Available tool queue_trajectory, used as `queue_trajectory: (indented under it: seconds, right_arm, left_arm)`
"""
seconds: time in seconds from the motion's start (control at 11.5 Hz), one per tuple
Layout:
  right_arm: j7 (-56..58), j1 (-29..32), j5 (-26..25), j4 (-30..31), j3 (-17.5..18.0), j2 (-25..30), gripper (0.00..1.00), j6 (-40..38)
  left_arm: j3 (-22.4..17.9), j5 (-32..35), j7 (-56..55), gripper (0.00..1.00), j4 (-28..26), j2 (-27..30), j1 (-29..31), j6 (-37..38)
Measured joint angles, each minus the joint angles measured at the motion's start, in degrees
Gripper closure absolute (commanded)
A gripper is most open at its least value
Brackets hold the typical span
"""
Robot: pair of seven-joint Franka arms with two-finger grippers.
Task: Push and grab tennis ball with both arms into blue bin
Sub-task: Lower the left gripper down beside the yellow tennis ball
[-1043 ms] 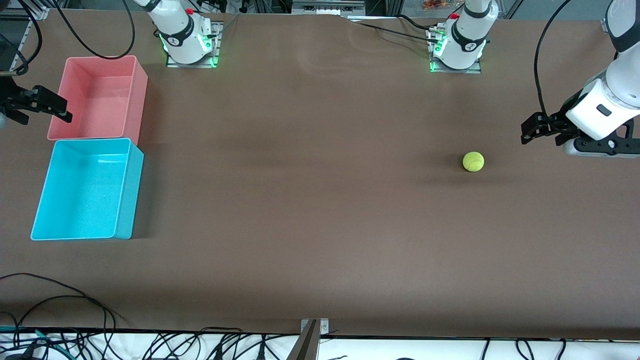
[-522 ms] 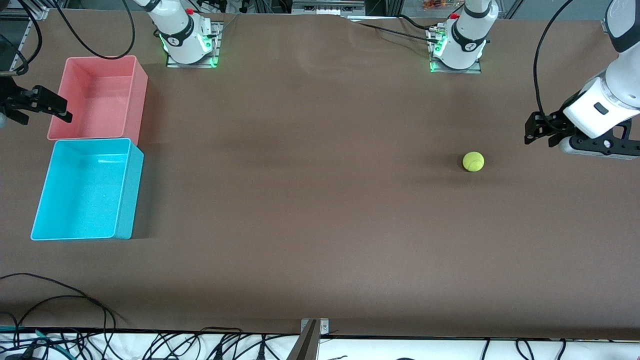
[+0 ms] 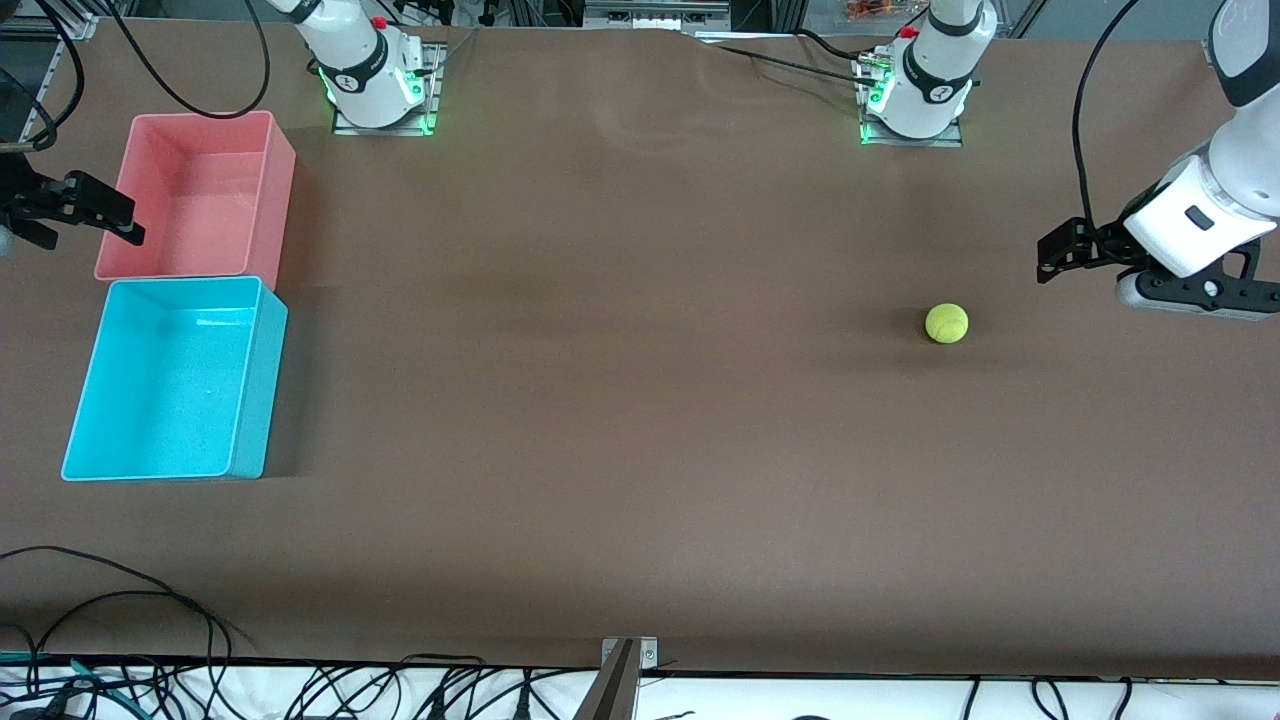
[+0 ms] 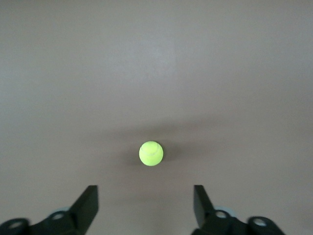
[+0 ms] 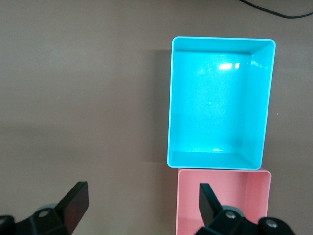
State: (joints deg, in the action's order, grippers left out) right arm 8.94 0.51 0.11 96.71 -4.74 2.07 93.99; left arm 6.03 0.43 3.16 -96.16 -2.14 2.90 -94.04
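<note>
A fuzzy, round tennis ball [image 3: 946, 323] is seen on the matte brown table [image 3: 620, 400] toward the left arm's end, untouched. The left gripper [image 3: 1062, 250], fingers spread apart, is held above the table near it. The thin-walled, smooth blue bin [image 3: 172, 378] adjoins the pink bin [image 3: 200, 195]; the right gripper [image 3: 75, 205], partly cut off, waits spread beside the pink bin.

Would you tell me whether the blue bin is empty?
Empty: the blue bin shows only its bare floor; the tennis ball lies on the table.
</note>
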Motion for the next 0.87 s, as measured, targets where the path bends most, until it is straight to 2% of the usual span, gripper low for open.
queue_trajectory:
  seconds: [0.09, 0.26, 0.61, 0.87]
  right_arm:
    - [0.0, 0.0, 0.0, -0.01, 0.0, 0.0, 0.0, 0.0]
    - [0.0, 0.0, 0.0, -0.01, 0.0, 0.0, 0.0, 0.0]
    - [0.0, 0.0, 0.0, -0.03, 0.0, 0.0, 0.0, 0.0]
    - [0.0, 0.0, 0.0, -0.04, 0.0, -0.01, 0.0, -0.05]
  left_arm:
    - [-0.01, 0.0, 1.41, 1.0, -1.25, 0.02, 0.03, -0.29]
    - [-0.08, 0.0, 11.88, 1.0, -5.05, 0.12, 1.11, -5.54]
    - [-0.25, -0.27, 47.99, 1.0, -15.97, 0.9, 8.66, -19.59]
    - [-0.28, -1.2, 69.48, 1.0, -24.31, 1.88, 10.45, -27.86]
